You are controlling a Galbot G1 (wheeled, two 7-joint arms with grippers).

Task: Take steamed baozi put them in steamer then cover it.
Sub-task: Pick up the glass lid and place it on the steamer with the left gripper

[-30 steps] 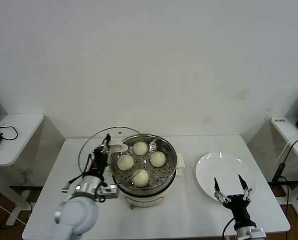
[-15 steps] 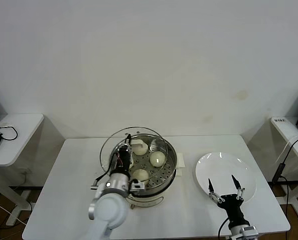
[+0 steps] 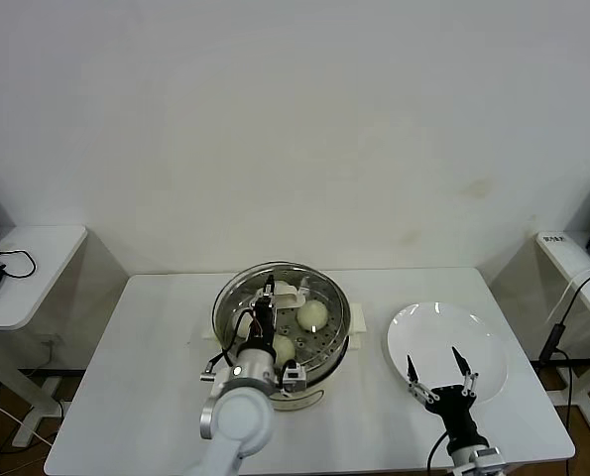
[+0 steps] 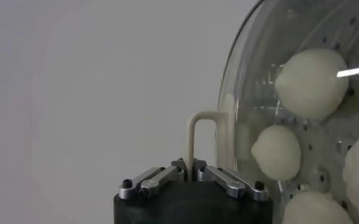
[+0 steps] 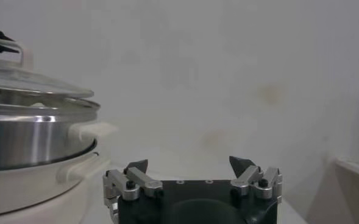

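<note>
Head view: left gripper (image 3: 268,297) sits over the steamer (image 3: 281,322) at table (image 3: 156,347) centre, jaws pinched tight on the cream handle of the cover (image 3: 237,297). Cover is above the pot mouth, slightly offset toward the robot's left; can't tell if the rim is seated. Two baozi (image 3: 313,314) are clear just right of and below the jaws, the rest are behind the arm. Right gripper (image 3: 440,375) is parked low at the near edge of the white plate (image 3: 443,332), fingers spread wide, nothing between them. Left wrist view: jaws closed on the handle (image 4: 199,137), glass cover (image 4: 252,97) at a slant just right of the fingers, four baozi (image 4: 311,82) visible through it on the perforated tray. Right wrist view: right gripper (image 5: 189,164) wide open and empty, steamer (image 5: 36,143) with the cover (image 5: 27,85) over it, well off to one side of the jaws.
</note>
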